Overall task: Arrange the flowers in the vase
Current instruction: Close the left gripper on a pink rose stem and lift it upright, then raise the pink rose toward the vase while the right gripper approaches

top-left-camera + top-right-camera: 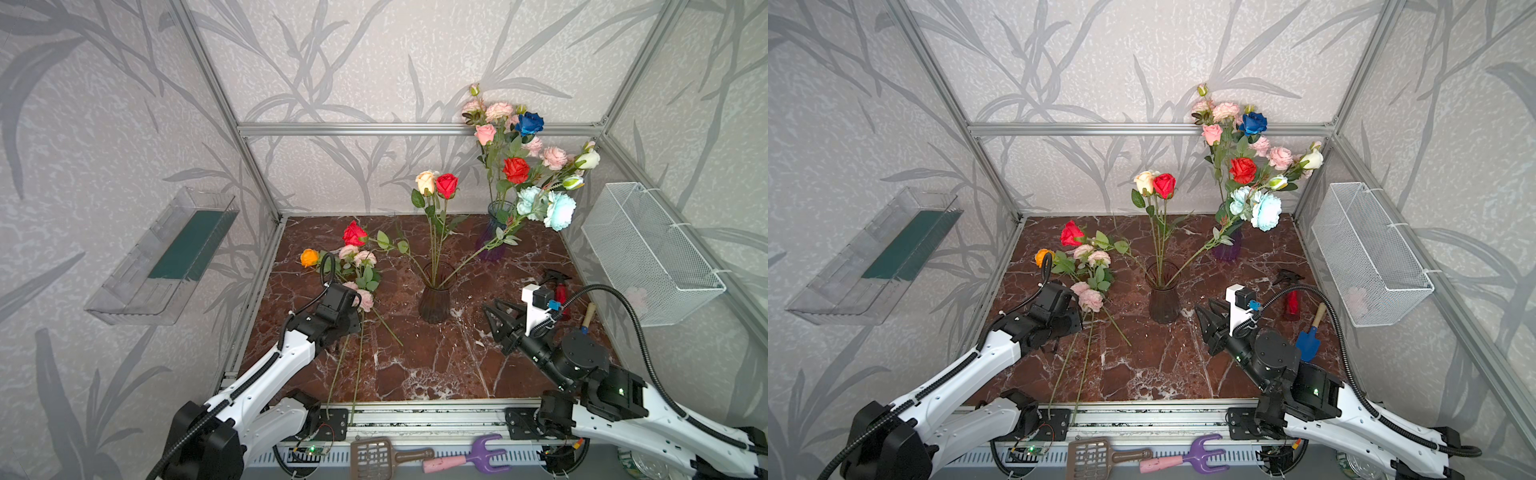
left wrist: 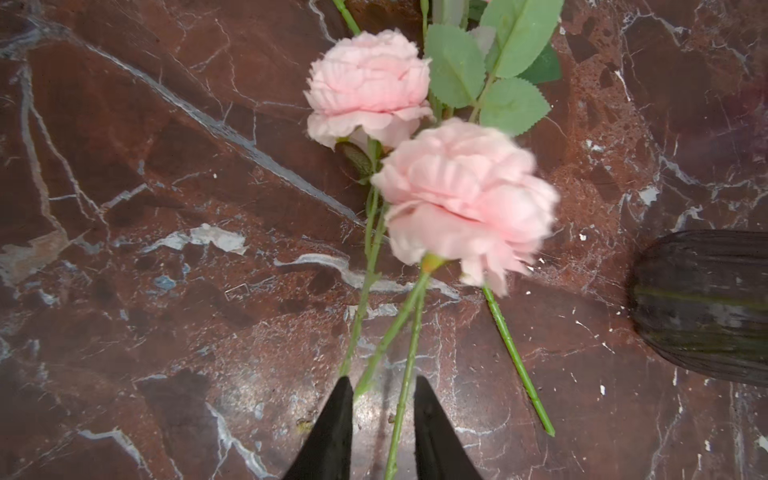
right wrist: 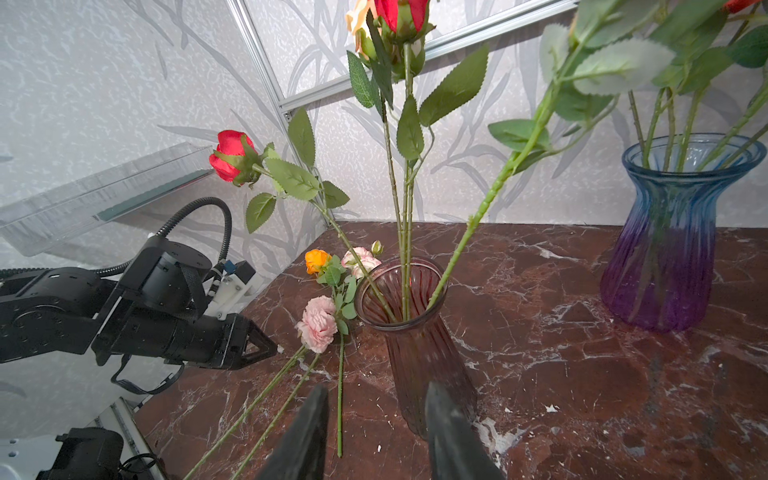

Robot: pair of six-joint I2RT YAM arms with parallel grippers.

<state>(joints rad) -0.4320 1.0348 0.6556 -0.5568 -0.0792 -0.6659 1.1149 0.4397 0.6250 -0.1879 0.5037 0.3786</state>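
L gripper (image 2: 382,384) jaws apart, peony stems (image 2: 409,357) loose btwn, nothing clamped. Peonies (image 2: 465,199) flat on table (image 2: 166,249), near vase (image 1: 434,299). I'd centre one stem, pinch low, lift upright. R gripper (image 3: 376,388) slack, empty.

Red and peach roses (image 1: 446,185) are stood in the dark vase (image 1: 434,301). Pink flowers (image 1: 365,300) are laid flat just beside it.

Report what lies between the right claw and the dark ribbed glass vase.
Only bare brown marble tabletop separates the right claw from the dark ribbed glass vase, in a top view.
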